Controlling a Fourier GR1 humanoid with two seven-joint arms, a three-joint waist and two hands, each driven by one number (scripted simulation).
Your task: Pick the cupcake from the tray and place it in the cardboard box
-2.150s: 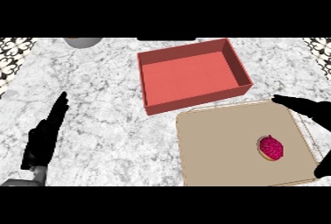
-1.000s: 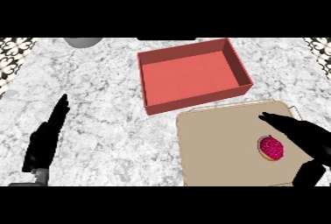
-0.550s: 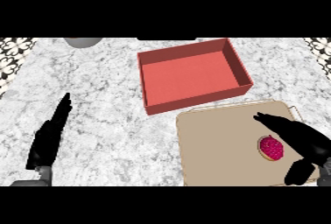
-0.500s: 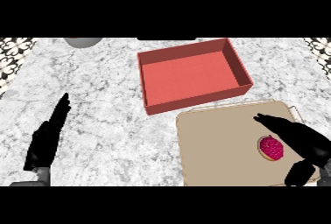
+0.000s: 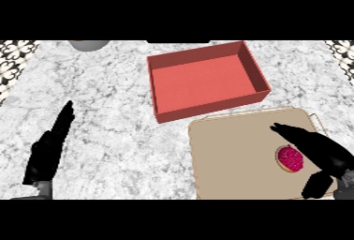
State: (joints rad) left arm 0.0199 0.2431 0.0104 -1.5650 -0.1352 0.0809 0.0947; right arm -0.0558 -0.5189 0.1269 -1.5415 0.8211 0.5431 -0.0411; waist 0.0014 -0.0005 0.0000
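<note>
Cupcake point(image 5: 291, 159) is sitting near the right edge of the tray point(image 5: 235, 159), uncaught, while the right hand point(image 5: 319, 152) is hovering beside it, fingers spread, holding nothing. Closing off-centre risks nudging it sideways. The red box point(image 5: 204, 82) is waiting beyond the tray's far edge; the left hand point(image 5: 47, 150) is resting open.

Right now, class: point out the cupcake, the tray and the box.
cupcake point(image 5: 291, 158), head view, pink top.
tray point(image 5: 232, 159), head view, bare tan floor.
box point(image 5: 202, 82), head view, red inner floor.
</note>
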